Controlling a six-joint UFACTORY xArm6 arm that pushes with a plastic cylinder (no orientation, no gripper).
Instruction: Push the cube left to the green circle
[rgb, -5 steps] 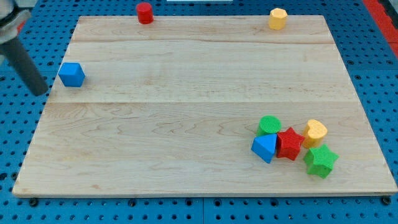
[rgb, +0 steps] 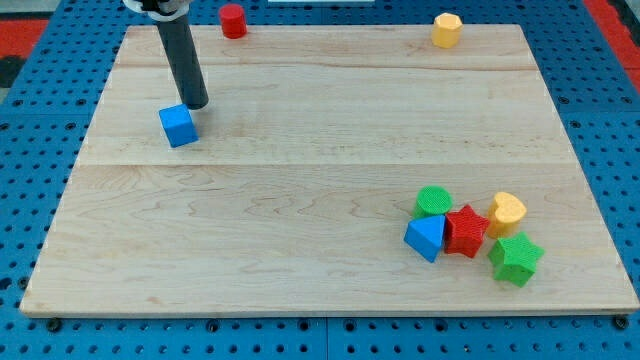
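Probably a lab: wooden board (rgb: 300, 200) on blue pegboard bench (rgb: 30, 150).

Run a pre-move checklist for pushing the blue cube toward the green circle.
1. Blue cube located, upper left of the board: ok.
2. My tip behind the cube for a rightward push: not ok, it sits at the cube's upper right.
3. Green circle visible, lower right: ok.
4. Spot left of the circle free: ok, blue triangular block sits in front of the circle.
5. Path between clear: ok.

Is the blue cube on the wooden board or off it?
On: the blue cube rests wholly on the wooden board, inside its left edge, beside my tip.
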